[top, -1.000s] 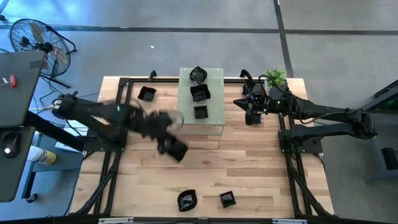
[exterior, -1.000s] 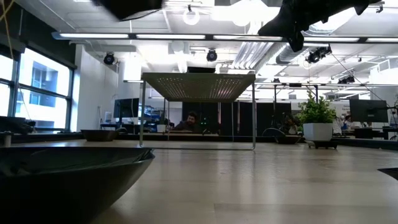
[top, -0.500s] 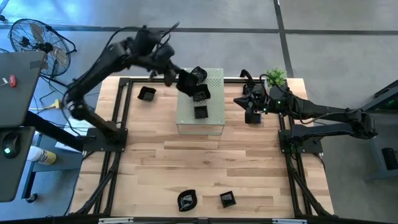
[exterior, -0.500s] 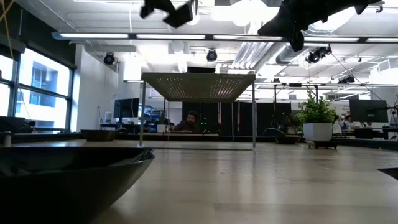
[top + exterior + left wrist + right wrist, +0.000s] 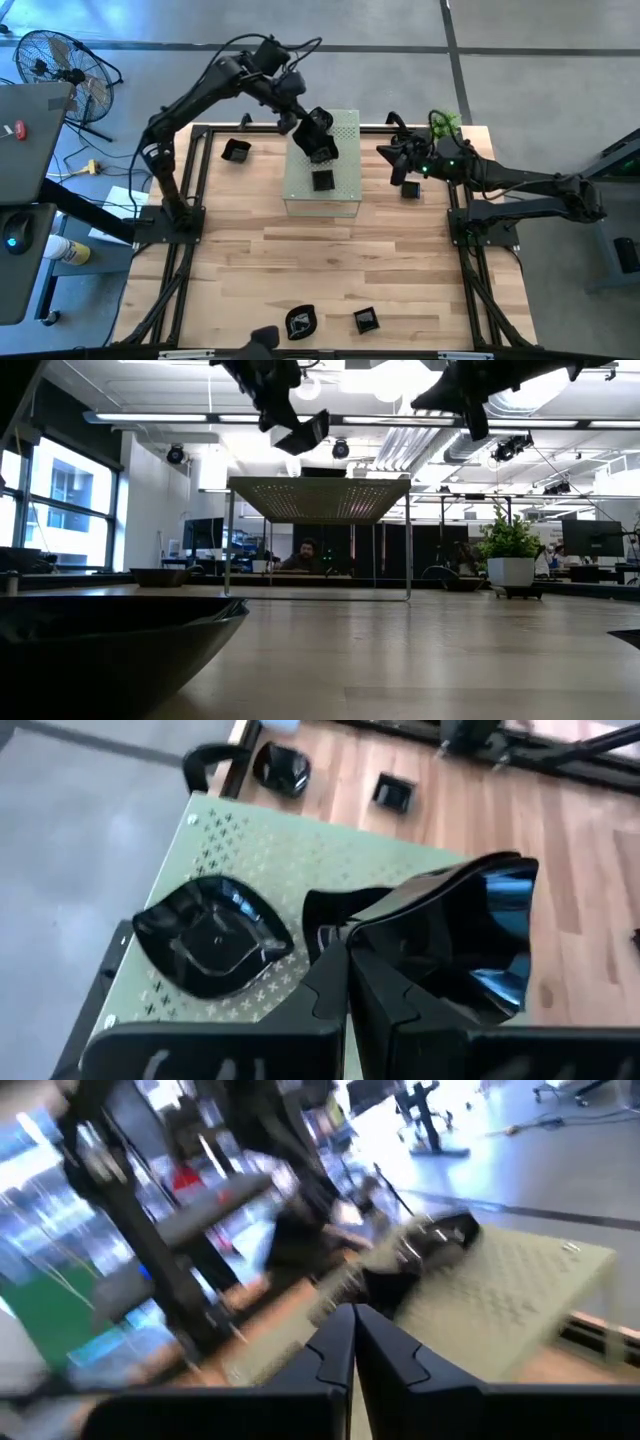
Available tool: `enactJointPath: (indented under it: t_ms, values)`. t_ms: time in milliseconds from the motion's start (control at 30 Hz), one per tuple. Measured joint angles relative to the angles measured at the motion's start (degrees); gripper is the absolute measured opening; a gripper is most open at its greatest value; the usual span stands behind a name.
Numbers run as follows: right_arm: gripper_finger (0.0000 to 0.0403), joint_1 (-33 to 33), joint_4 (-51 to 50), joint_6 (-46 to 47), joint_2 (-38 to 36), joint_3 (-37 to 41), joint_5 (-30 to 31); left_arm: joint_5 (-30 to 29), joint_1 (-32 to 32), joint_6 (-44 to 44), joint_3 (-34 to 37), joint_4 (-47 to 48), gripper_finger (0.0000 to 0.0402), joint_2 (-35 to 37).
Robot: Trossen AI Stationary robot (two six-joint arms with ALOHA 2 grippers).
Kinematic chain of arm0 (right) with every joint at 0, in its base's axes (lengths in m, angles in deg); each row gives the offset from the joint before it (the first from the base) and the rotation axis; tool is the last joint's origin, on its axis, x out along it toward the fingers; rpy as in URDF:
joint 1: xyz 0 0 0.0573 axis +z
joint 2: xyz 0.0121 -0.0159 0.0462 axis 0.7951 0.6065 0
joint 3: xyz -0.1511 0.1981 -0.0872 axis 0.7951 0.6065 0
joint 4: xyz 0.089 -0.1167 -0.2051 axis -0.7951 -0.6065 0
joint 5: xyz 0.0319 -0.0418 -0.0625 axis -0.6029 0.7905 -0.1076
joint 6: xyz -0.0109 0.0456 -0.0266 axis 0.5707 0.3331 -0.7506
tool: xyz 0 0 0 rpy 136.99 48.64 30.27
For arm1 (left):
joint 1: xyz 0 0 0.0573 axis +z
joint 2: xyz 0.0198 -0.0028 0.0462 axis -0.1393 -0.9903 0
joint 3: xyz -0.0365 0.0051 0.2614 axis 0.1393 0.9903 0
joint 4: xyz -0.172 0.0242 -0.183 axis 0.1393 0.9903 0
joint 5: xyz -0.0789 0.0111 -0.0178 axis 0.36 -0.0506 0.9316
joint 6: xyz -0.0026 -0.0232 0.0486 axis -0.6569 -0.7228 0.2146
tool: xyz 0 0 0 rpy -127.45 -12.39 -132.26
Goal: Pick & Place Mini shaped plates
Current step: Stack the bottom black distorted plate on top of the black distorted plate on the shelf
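Risk sits with the left gripper [image 5: 348, 982], clamped on a glossy black wavy-edged mini plate [image 5: 470, 945] above the pale green perforated box [image 5: 345, 172]: released tilted, it could knock the leaf-shaped black dish [image 5: 212, 938] there. Right gripper [image 5: 403, 158], beside the box, is closed, holding nothing visible.

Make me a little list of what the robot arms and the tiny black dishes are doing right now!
Left gripper: above the green box, fingers shut on a black dish
Right gripper: at the table's far right side near the plant, fingers shut, nothing seen held
On the box: two wavy dishes and a square dish
Near edge of table: two dishes
Far left of table: one dish
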Motion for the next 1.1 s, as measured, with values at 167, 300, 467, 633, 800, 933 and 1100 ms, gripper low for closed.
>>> enactJointPath:
  t_ms: [167,300,467,633,800,933,1100]
  values:
    - [0.0029,0.0,2.39,5.85,3.7,-4.76,0.54,-2.31,-0.04,-4.56,0.0,0.36,0.0,-0.05]
    - [0.0065,-0.03,-3.3,7.05,11.5,-15.22,0.72,-2.48,-0.04,-8.4,0.0,1.05,0.0,-0.05]
    - [0.011,-1.03,-19.11,9.73,23.95,-33.58,0.47,-2.55,-0.02,-12.81,0.0,1.03,0.0,-0.05]
    - [0.0149,-2.3,-34.41,12.82,34.03,-49.45,-0.75,-2.32,-0.02,-15.42,0.0,1.03,0.0,-0.05]
    - [0.0171,-3.51,-41.28,11.97,41.23,-59.89,-5.23,-0.62,-0.02,-16.31,0.0,1.03,0.0,-0.05]
    - [0.0167,-4.32,-45.08,11.88,45.32,-63.77,-7.09,-0.45,-0.02,-16.52,0.02,1.03,0.0,-0.05]
    - [0.014,-5.41,-46.43,12.66,47.08,-64.1,-7.09,-0.12,0.02,-14.81,0.04,0.77,0.0,-0.05]
